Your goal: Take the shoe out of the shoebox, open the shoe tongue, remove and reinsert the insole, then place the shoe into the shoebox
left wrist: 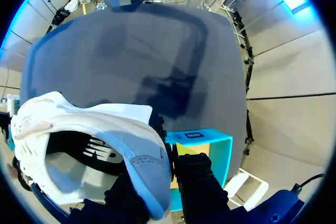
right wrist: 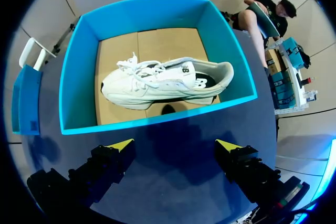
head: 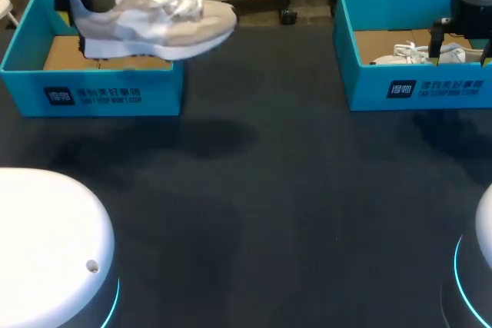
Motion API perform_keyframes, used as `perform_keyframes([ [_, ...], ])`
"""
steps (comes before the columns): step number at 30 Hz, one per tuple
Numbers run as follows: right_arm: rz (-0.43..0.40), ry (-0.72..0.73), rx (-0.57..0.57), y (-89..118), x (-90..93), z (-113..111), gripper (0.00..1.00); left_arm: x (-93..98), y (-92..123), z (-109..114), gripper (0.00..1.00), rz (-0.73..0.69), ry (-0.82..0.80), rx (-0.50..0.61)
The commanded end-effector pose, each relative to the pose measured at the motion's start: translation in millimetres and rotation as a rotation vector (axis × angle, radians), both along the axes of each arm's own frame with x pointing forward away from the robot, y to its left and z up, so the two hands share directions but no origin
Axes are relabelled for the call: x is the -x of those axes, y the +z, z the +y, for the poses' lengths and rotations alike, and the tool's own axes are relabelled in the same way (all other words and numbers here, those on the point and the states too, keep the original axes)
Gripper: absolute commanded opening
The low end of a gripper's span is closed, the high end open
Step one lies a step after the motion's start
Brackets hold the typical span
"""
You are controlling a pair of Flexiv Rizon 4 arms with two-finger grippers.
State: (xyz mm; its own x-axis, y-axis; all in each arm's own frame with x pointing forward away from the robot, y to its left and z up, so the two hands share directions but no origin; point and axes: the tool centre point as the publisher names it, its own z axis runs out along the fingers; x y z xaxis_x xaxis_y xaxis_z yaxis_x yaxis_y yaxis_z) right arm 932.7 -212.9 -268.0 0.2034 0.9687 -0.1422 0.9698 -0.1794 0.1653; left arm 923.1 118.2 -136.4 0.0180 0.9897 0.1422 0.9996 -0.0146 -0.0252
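Observation:
A white and beige shoe hangs level in the air above the left blue shoebox, toe towards the table's middle. My left gripper is shut on its heel. In the left wrist view the grey heel collar is pinched between the dark fingers of my left gripper, with the box below. A second white shoe lies on its side in the right shoebox. My right gripper hovers open over that box's near wall, also seen as my right gripper in the head view.
The right shoebox stands at the back right, the left one at the back left. Dark table surface stretches between and in front of them. The white arm bases sit at the near corners.

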Motion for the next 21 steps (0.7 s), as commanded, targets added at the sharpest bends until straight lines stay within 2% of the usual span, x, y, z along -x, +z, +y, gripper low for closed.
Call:
perform_keyframes([
  [1, 0.0, -0.001, 0.0, 0, 0.0, 0, 1.0, 34.1, 2, -23, 0.0, -0.132, -0.001, -0.046],
  [12, 0.0, -0.001, 0.0, 0, 0.0, 0, 1.0, 80.6, -5, -74, 0.0, -0.171, -0.023, -0.035],
  [19, 0.0, -0.001, 0.0, 0, 0.0, 0, 1.0, 96.2, -13, -101, 0.0, -0.19, -0.011, -0.043],
  [21, 0.0, -0.001, 0.0, 0, 0.0, 0, 1.0, 103.9, -18, -114, 0.0, -0.195, -0.007, -0.049],
])
